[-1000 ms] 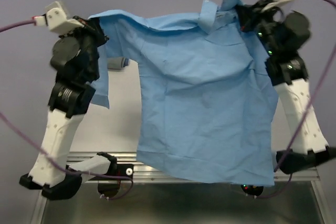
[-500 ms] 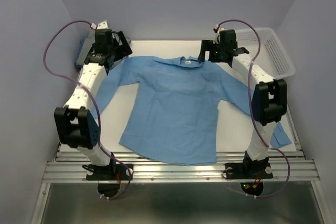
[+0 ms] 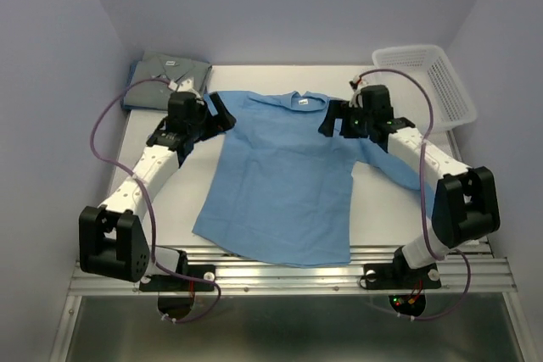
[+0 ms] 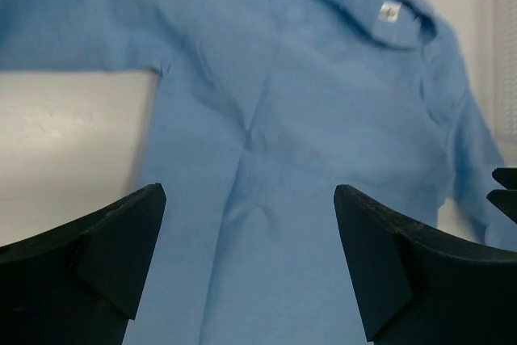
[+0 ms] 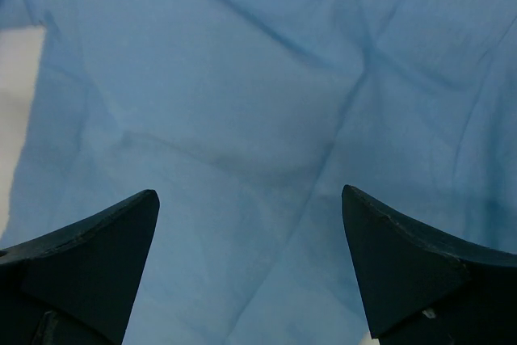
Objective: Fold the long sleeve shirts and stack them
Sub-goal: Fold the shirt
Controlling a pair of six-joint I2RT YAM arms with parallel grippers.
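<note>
On the counter (image 3: 188, 188) the sky-blue shirt (image 3: 284, 184) now lies flat, released; left gripper (image 3: 217, 111) and right gripper (image 3: 333, 122) gape empty, ready to fold.

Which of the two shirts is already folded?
The grey shirt in the far left corner; the sky-blue shirt lies spread flat.

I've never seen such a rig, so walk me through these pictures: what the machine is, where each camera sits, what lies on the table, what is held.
Two robot arms are bolted at the near edge of a table. The wide picture looks down from above; the two close-ups come from wrist cameras, each showing its own dark fingers. A sky-blue shirt lies spread flat, a folded grey-blue shirt sits in the far left corner, a white mesh basket far right. The left gripper and right gripper stand open over the sky-blue shirt, holding nothing.
</note>
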